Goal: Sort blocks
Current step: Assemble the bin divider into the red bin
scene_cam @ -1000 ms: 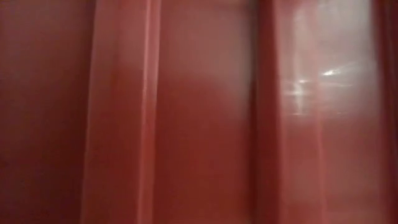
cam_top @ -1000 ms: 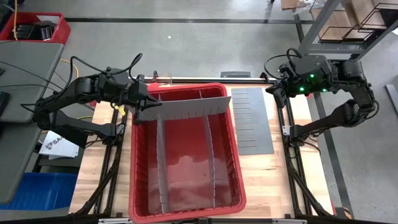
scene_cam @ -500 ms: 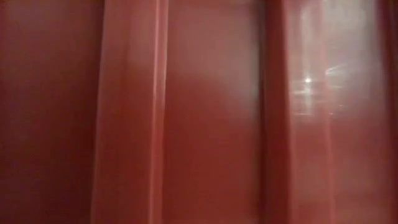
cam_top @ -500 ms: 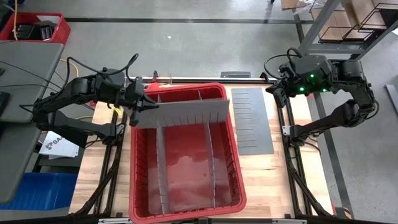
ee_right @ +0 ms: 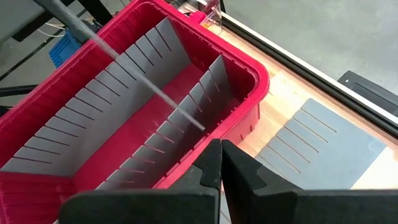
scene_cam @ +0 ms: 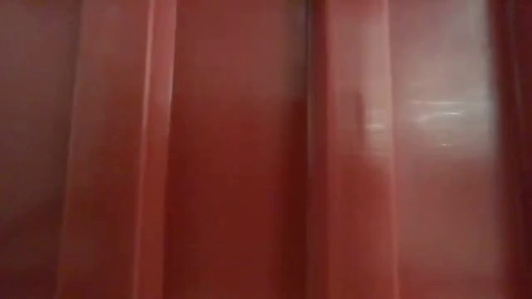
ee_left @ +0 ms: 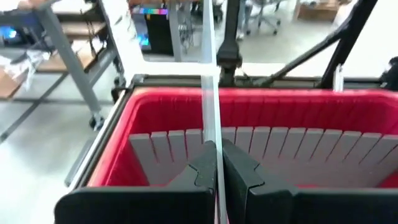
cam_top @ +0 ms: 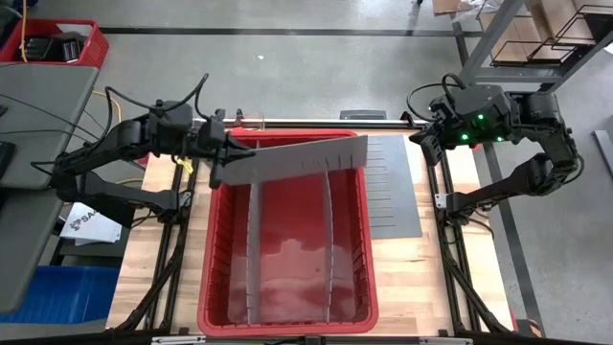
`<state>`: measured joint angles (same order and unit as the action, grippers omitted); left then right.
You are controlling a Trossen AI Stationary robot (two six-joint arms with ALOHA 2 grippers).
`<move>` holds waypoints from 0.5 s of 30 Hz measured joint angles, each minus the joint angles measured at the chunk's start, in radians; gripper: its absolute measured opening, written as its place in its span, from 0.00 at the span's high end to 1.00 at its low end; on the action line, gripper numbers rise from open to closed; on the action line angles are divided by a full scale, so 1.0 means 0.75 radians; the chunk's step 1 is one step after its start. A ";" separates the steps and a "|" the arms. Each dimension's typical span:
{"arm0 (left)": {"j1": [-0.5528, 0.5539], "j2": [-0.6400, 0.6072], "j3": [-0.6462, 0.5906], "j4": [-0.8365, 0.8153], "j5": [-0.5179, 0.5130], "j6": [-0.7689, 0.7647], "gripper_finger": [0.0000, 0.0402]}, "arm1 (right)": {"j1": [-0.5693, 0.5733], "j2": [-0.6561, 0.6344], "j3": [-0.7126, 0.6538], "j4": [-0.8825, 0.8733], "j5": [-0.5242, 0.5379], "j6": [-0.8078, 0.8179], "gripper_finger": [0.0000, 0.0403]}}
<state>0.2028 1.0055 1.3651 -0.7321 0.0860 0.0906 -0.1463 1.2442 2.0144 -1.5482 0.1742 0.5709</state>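
Observation:
A large red bin (cam_top: 287, 287) stands on the wooden table, with two grey dividers (cam_top: 251, 249) upright inside it. Its wall (scene_cam: 249, 149) fills the low view. My left gripper (cam_top: 218, 158) is at the bin's far left corner, shut on a long grey slotted divider sheet (cam_top: 297, 158) that reaches across the bin's far end. At the table's far right my right gripper (cam_top: 426, 134) hangs in the air, shut (ee_right: 221, 146) with nothing in it. The blocks are out of view. My left gripper pinches the divider sheet's left end (ee_left: 211, 134) between its two fingers (ee_left: 239, 171). The fingers come nearly level from the table's left and lie along the sheet. The sheet stands on edge and sticks out to the right, lifted above the bin's far end.
A second slotted grey sheet (cam_top: 395, 201) lies flat on the table to the right of the bin. Bare wood (cam_top: 153, 249) shows on both sides of the bin. Off the table to the left are a grey desk (cam_top: 38, 144), a red basket (cam_top: 57, 43) and a blue bin (cam_top: 67, 292).
My left gripper, still shut on the divider sheet, has tipped up and drawn a little toward the far edge. The sheet has risen, and its free end has swung up and out past the bin's right rim. The bin has shifted slightly on the table.

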 joint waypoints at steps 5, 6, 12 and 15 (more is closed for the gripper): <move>0.000 0.001 0.000 -0.038 0.016 0.057 1.00 | 0.000 0.000 0.000 0.000 0.000 0.007 1.00; 0.000 0.002 0.000 -0.048 0.009 0.081 1.00 | 0.000 0.000 0.000 0.000 0.000 0.007 1.00; 0.027 -0.004 0.000 -0.059 -0.023 0.203 1.00 | 0.000 0.000 0.000 0.000 0.000 0.007 1.00; 0.048 -0.004 0.000 -0.087 0.009 0.198 1.00 | 0.000 0.000 0.000 0.000 0.000 0.026 1.00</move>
<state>0.2388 1.0026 1.3651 -0.7975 0.0926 0.2393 -0.1463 1.2442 2.0144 -1.5478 0.1741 0.5901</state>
